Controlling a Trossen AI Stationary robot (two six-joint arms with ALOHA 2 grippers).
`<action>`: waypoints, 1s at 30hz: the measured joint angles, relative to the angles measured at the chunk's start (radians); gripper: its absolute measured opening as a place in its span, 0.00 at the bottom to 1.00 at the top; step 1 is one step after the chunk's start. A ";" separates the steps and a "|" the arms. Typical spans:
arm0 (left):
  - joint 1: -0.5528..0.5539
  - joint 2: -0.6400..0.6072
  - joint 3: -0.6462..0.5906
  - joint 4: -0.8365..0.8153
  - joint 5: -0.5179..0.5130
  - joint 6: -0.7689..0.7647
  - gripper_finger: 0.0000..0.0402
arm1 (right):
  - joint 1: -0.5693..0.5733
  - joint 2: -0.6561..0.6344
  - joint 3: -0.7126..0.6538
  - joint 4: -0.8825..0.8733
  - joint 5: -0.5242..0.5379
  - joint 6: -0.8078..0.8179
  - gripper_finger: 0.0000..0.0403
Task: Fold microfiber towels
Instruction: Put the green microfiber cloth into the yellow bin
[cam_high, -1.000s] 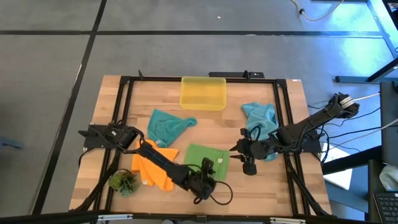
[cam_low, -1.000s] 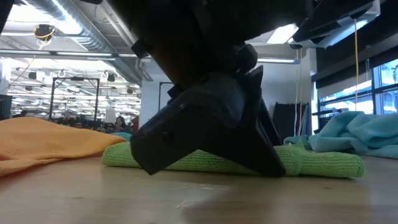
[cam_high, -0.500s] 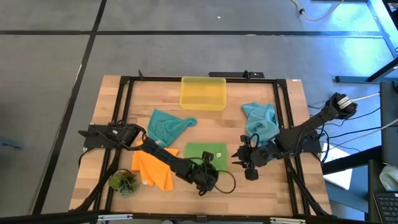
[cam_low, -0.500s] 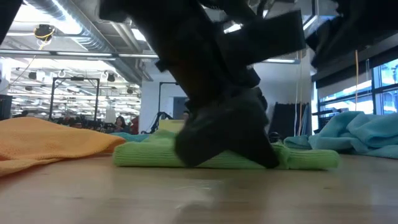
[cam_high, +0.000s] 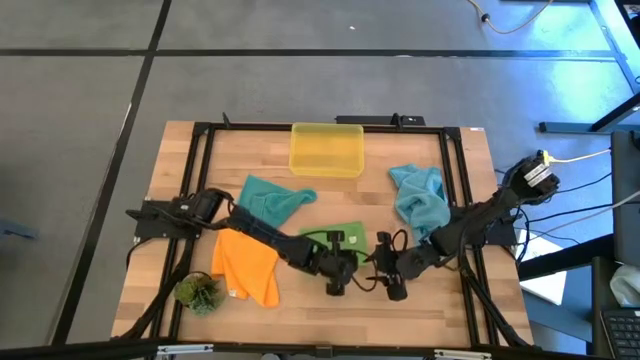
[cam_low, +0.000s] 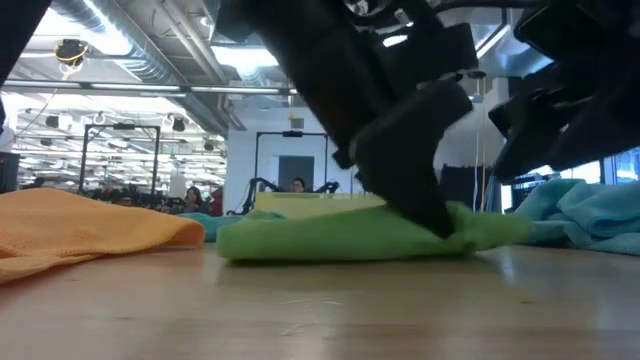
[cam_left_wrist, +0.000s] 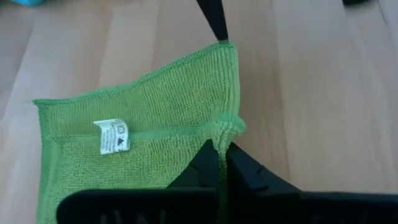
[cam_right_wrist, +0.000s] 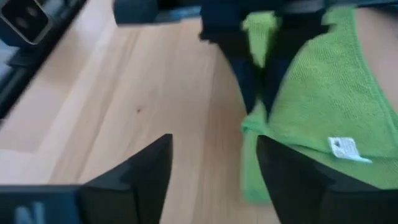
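Yellow translucent bin (cam_high: 326, 149) sits at upper centre of the wooden tabletop (cam_high: 470, 300) in the high view, lying flat just inside the black metal frame (cam_high: 318, 126) that borders the table. Small green plant tuft (cam_high: 198, 293) rests at lower left of the tabletop, beside the frame's left rail. Grey floor (cam_high: 90, 150) surrounds the table, crossed by dark seam lines; cables (cam_high: 590, 215) trail at right edge of the frame.

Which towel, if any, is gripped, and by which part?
The left gripper pinches the green towel at its hemmed edge near a corner; the right gripper is open, holding nothing.
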 joint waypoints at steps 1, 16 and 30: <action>0.005 -0.004 0.000 0.007 0.009 -0.003 0.00 | 0.001 0.017 0.008 0.001 0.013 -0.005 0.60; 0.039 -0.013 0.001 0.008 0.086 -0.068 0.00 | 0.000 0.284 0.115 -0.001 0.252 -0.110 0.71; 0.031 -0.020 0.002 -0.012 0.111 -0.056 0.00 | 0.014 0.330 0.126 -0.021 0.414 -0.162 0.48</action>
